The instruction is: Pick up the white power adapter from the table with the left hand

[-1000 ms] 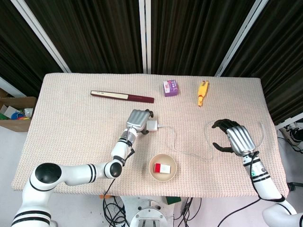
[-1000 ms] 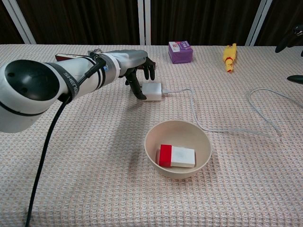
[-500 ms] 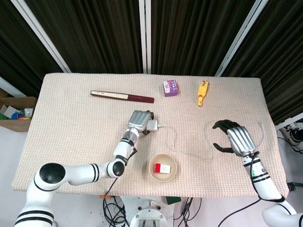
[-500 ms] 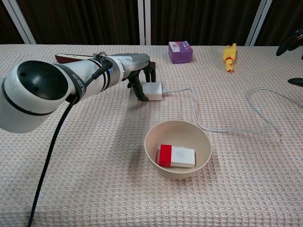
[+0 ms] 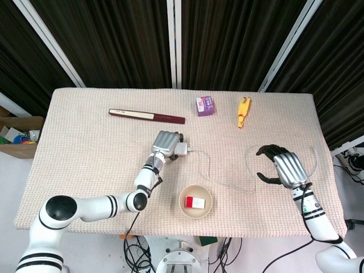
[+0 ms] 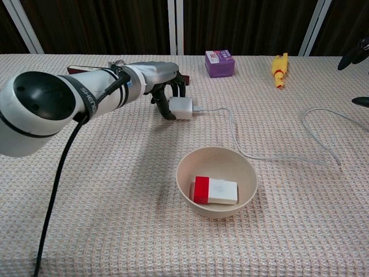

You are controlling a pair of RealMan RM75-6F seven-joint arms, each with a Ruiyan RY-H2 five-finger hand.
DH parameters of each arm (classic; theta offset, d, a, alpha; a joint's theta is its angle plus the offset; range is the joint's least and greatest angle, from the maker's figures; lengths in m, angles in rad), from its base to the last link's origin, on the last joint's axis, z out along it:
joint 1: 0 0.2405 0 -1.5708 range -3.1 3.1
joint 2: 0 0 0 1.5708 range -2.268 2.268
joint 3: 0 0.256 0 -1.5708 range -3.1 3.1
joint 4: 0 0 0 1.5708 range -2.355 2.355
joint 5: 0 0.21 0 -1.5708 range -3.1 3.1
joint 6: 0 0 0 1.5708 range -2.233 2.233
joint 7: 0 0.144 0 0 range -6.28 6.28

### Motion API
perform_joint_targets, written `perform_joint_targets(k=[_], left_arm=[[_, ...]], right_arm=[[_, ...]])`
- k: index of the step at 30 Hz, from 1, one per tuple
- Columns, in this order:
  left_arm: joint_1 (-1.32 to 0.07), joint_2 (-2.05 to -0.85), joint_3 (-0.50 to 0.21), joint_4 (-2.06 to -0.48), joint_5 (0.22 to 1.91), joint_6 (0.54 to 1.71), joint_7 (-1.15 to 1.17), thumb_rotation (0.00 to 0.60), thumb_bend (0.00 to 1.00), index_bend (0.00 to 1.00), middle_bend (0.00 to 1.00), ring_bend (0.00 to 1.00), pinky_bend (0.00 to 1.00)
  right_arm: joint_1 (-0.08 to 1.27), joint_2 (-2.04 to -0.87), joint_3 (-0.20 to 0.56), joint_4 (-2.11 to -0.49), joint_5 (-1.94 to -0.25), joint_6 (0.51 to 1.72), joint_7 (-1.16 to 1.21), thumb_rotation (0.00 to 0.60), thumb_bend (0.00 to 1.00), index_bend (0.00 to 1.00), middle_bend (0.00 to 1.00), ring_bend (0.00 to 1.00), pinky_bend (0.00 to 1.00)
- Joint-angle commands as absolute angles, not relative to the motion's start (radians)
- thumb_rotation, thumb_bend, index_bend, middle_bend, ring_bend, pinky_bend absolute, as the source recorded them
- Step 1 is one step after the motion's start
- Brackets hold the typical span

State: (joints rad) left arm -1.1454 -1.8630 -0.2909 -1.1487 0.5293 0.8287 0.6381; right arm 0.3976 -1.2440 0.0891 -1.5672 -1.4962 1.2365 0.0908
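Note:
The white power adapter (image 5: pixel 183 149) (image 6: pixel 181 108) is at the table's middle, a white cable (image 5: pixel 211 173) (image 6: pixel 271 157) trailing from it to the right. My left hand (image 5: pixel 166 143) (image 6: pixel 158 78) reaches over it from the left, and its dark fingers (image 6: pixel 164 105) curl around the adapter and grip it. The adapter seems raised a little off the cloth. My right hand (image 5: pixel 284 165) hovers at the table's right side with fingers apart and nothing in it. The chest view shows only its fingertips (image 6: pixel 360 49) at the right edge.
A tan bowl (image 5: pixel 207 207) (image 6: pixel 245 173) holding a red and white block stands near the front edge, just in front of the adapter. A purple box (image 5: pixel 205 105) (image 6: pixel 219 63), a yellow toy (image 5: pixel 244 111) (image 6: pixel 280 69) and a long dark red object (image 5: pixel 147 116) lie at the back.
My left hand's fingers have closed on the adapter and drawn it slightly left and up; the cable followed. The right hand has barely moved.

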Motion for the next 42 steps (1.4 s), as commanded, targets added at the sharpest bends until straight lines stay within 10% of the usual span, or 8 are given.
perform_joint_targets(k=[1, 16, 27, 42], left_arm=[[-1.109, -1.811, -0.269, -1.193, 0.559, 0.829, 0.614, 0.6, 0.28, 0.42, 0.34, 0.72, 0.95], [-0.932, -1.588, -0.239, -1.526, 0.779, 0.937, 0.405, 0.6, 0.37, 0.49, 0.41, 0.73, 0.95], [-0.953, -1.503, -0.293, -1.761, 0.759, 1.0, 0.452, 0.6, 0.37, 0.49, 0.41, 0.73, 0.95], [-1.041, -1.508, -0.306, -1.813, 0.62, 1.054, 0.579, 0.6, 0.37, 0.49, 0.41, 0.73, 0.95]], right_arm=[[0.395, -1.246, 0.088, -1.565, -1.5, 1.242, 0.095, 0.6, 0.23, 0.41, 0.32, 0.23, 0.38], [0.457, -1.245, 0.13, -1.651, -1.47, 1.164, 0.089, 0.6, 0.23, 0.41, 0.34, 0.3, 0.45], [0.662, -1.329, 0.322, -1.863, -1.018, 1.022, -0.26, 0.6, 0.21, 0.44, 0.41, 0.36, 0.57], [0.836, -1.54, 0.379, -1.878, -0.703, 1.171, -0.506, 0.6, 0.22, 0.55, 0.41, 0.35, 0.58]])
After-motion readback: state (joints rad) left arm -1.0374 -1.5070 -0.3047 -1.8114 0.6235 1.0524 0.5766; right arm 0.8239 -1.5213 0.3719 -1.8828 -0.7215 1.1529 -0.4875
